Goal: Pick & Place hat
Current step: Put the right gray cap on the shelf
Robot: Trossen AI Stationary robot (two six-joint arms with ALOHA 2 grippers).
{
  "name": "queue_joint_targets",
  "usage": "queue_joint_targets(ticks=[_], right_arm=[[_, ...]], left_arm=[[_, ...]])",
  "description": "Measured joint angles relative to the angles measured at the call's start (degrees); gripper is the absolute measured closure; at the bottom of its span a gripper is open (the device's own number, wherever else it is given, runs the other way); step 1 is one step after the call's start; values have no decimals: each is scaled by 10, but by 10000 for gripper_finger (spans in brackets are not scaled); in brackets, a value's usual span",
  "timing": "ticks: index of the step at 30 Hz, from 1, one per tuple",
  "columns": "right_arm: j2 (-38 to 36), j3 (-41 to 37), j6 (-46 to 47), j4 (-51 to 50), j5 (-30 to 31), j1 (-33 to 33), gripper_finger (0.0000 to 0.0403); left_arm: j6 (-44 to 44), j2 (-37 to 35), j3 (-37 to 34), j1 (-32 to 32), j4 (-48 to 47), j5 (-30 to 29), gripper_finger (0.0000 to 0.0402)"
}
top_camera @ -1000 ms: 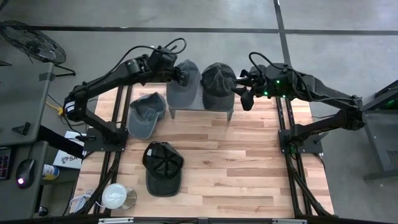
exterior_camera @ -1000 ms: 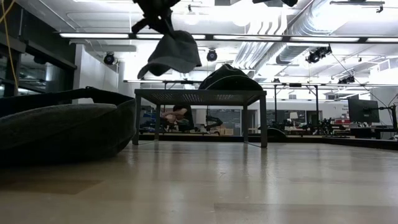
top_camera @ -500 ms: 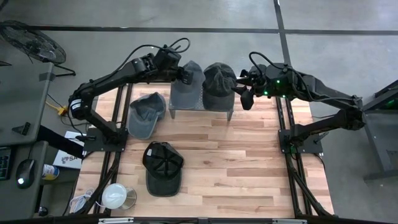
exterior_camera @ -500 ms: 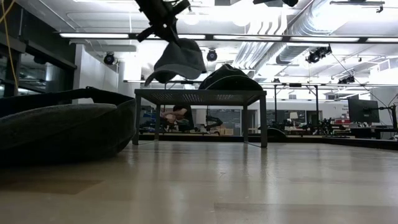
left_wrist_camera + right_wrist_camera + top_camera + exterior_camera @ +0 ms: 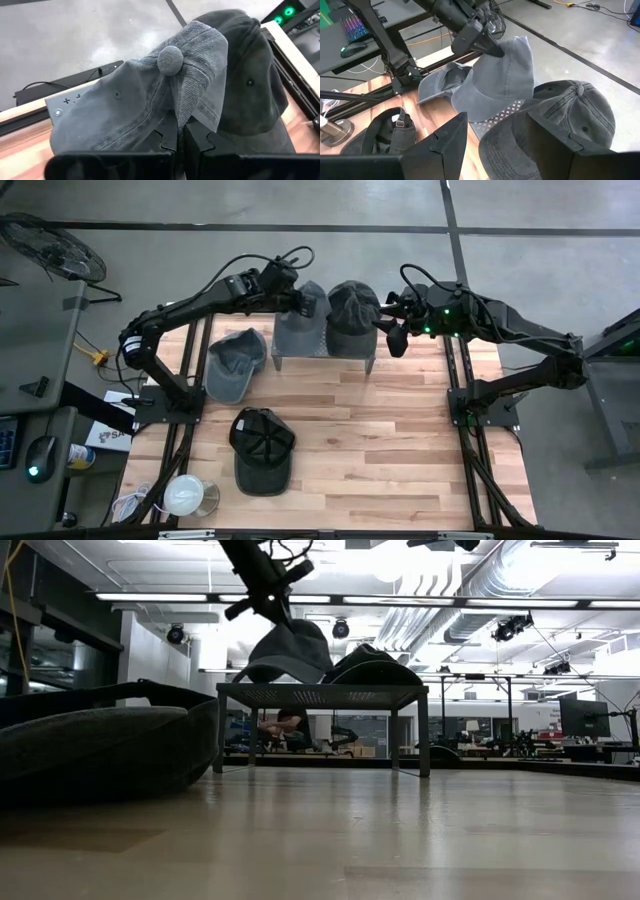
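high view: the left gripper is clamped on the crown of the grey hat, which seems to touch the perforated stand just beside a dark hat resting there. the right gripper hovers spread open near the dark hat. a blue-grey hat and a black hat lie on the table.

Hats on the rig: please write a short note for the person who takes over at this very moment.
Left gripper: jaws shut on the grey cotton cap, held at the perforated metal stand, beside the dark grey cap already lying on it.
Right gripper: jaws open, empty, next to the dark grey cap.
On the wooden table: a blue-grey cap upside down and a black cap.
Done: one cap placed.
Left: release the grey cap on the stand, then likely the two table caps.
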Motion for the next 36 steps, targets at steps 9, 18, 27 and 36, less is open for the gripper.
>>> queue_joint_targets(ticks=[9,18,27,36], right_arm=[[0,0,-4,0,0,0,212],[0,0,-4,0,0,0,212],[0,0,0,0,0,0,212],[0,0,2,0,0,0,212]], left_arm=[[-3,0,0,0,0,-16,401],[-5,11,0,0,4,-29,401],[4,11,0,0,5,-32,349],[30,11,0,0,5,-30,292]])
